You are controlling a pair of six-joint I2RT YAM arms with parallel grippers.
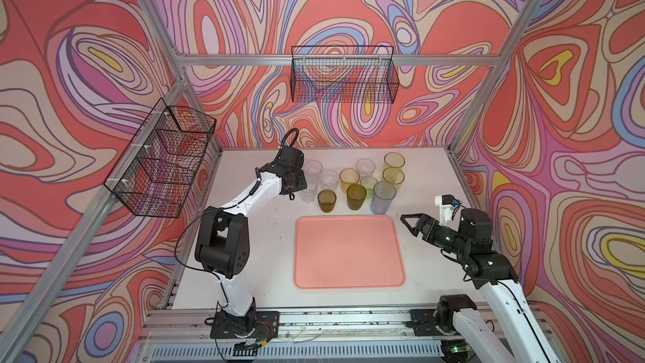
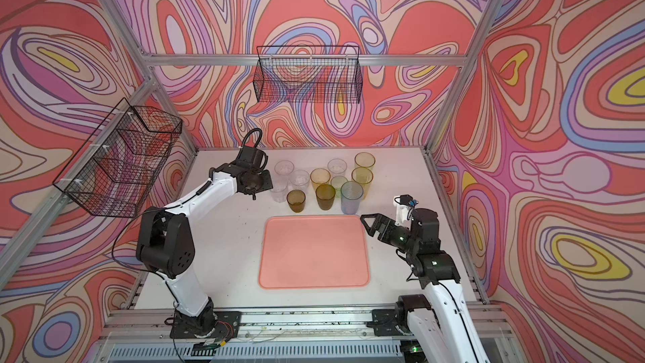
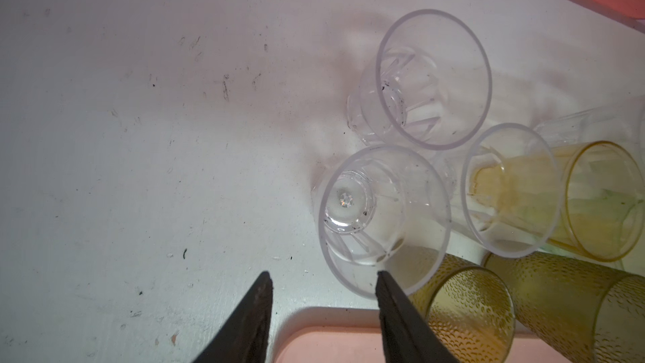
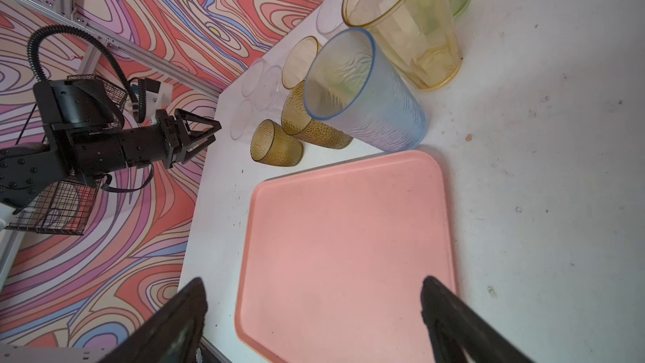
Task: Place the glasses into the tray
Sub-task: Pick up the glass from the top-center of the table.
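The glasses [image 1: 356, 183] stand upright in a tight cluster on the counter [image 1: 258, 239], just above the tray [image 1: 349, 256] in both top views. The tray lies bare in the lower middle of the frame, with no tumbler in it yet.

The left fingers [image 3: 394, 305] reach to the cluster's left edge. This is probably because the clear tumbler [image 3: 384, 221] there stands on the outside, with open counter beside it. In the left wrist view they are apart. One tip is over the tumbler's rim and the other is outside it, so the wall sits between them. That stance suits pinching the wall, but nothing is clamped.

The right fingers [image 4: 450, 312] are spread wide and empty over the tray's edge, at the right of the top views. They seem parked clear of the left arm's path, with the blue-grey tumbler [image 1: 383, 197] near.

In the top views the left wrist covers its fingers and part of the chosen tumbler. The clear tumblers nearly vanish against the pale counter, so their outlines are hard to trace. I cannot tell whether the inner tip touches the glass. The green tumbler [image 1: 368, 183] is largely hidden by its neighbours, and the wrist views cut off several of the tinted ones.
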